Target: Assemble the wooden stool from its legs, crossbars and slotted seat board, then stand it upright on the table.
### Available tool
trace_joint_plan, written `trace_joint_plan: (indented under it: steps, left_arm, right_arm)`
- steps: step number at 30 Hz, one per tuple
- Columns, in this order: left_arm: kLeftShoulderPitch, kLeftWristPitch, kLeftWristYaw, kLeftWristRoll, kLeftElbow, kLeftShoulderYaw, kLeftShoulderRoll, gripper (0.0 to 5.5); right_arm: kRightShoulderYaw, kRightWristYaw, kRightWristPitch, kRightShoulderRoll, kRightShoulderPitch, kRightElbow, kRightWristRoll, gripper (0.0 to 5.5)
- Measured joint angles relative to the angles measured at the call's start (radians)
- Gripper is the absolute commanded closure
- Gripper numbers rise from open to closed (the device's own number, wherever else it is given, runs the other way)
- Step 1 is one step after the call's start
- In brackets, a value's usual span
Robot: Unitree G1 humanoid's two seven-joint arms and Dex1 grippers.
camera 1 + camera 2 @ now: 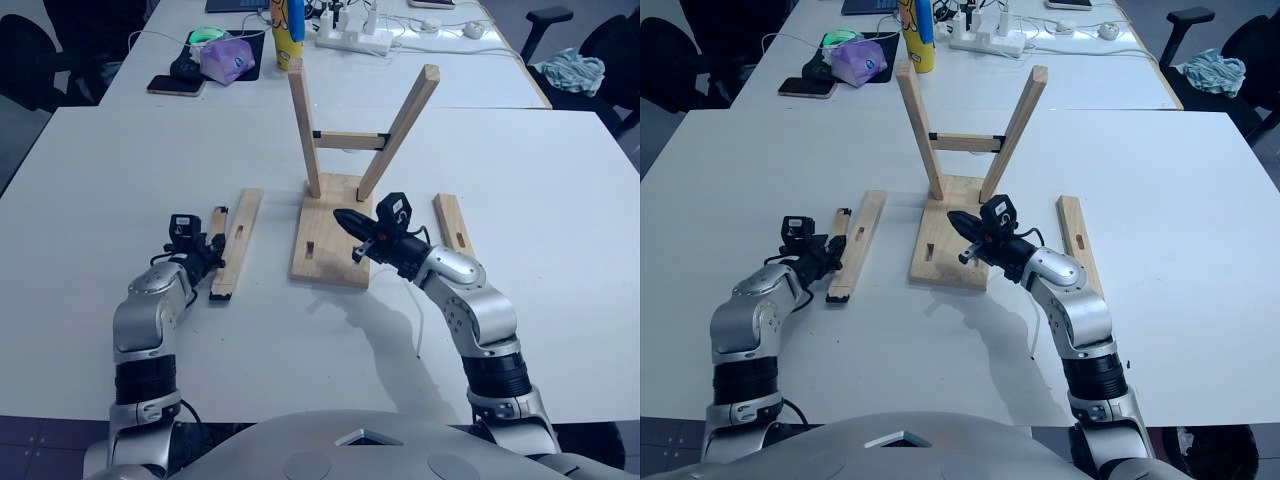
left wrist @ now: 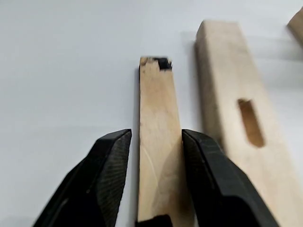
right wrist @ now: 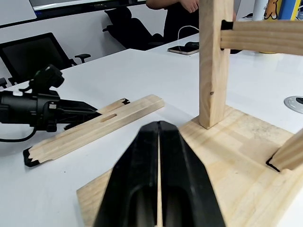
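Wooden thin crossbar [image 2: 158,142] lies on the white surface [image 1: 120,180], left of centre, between the spread fingers [image 2: 111,161] of the left gripper [image 1: 214,246]. Right gripper [image 1: 342,216], its tips pressed together and empty, hangs above the pale slotted seat board [image 1: 318,228].

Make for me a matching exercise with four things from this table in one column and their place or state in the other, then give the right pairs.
1. left gripper
2. right gripper
3. loose crossbar
4. right-hand loose leg

A. lies flat, right of the seat board
B. jaws shut, over the seat board
C. jaws open
D. lies between open jaws, beside a slotted leg

Pairs: 1-C, 2-B, 3-D, 4-A.
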Motion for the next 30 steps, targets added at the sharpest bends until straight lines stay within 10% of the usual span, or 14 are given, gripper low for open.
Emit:
trace_joint_plan:
  steps: [30]
  left_arm:
    - [0.040,-0.391,-0.029,0.006,0.202,-0.035,0.077,4.16]
  right_arm:
    - [-0.073,-0.047,0.186,0.034,-0.070,0.009,0.185,3.60]
